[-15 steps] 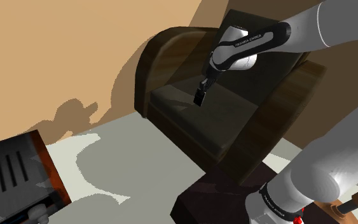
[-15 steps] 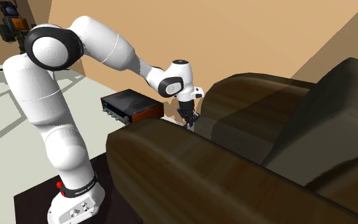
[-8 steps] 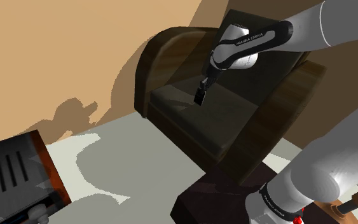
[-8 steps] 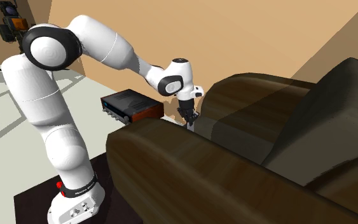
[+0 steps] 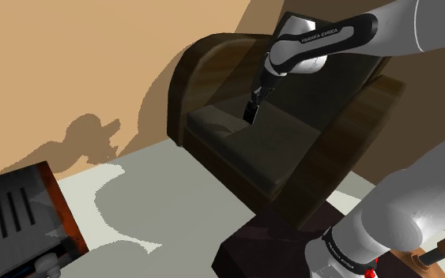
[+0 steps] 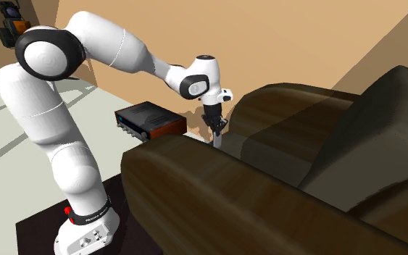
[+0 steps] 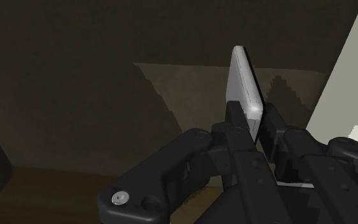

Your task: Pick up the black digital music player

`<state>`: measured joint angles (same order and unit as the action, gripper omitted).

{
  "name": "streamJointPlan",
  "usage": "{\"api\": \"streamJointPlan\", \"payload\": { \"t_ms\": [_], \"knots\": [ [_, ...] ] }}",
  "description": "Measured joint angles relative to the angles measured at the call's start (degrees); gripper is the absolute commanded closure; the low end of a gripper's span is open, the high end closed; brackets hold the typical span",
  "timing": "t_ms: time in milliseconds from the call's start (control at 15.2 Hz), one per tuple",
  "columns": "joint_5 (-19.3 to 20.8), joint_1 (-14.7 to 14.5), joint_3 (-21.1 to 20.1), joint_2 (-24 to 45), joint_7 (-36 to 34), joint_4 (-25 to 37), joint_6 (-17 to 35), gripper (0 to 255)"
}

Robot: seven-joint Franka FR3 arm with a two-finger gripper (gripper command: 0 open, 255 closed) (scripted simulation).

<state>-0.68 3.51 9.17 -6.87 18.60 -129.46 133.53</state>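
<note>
My gripper (image 7: 250, 119) is shut on the music player (image 7: 242, 83), a thin flat slab whose pale grey edge sticks out past the fingertips. In the shoulder view the gripper (image 5: 254, 104) hangs over the seat of the dark brown armchair (image 5: 236, 154), with the player (image 5: 250, 113) showing as a small dark slab clear of the cushion. The second exterior view has the gripper (image 6: 216, 130) just behind the chair's near armrest (image 6: 217, 195), which hides the seat below.
The armchair's backrest (image 5: 323, 47) and arms close in around the gripper. A black and brown stereo box (image 5: 19, 217) (image 6: 149, 119) stands on the pale floor (image 5: 165, 213). The arm's dark base mat (image 5: 260, 249) lies beside the chair. A tan wall (image 5: 70, 71) rises behind.
The gripper has risen a little and shifted toward the chair's backrest, carrying the player with it. The wrist has lifted higher over the seat.
</note>
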Motion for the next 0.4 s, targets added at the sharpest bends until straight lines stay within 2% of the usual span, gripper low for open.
{"api": "streamJointPlan", "payload": {
  "t_ms": [396],
  "knots": [
    [0.4,0.0,-0.1,-1.7,-0.3,3.0,-4.6,255]
  ]
}}
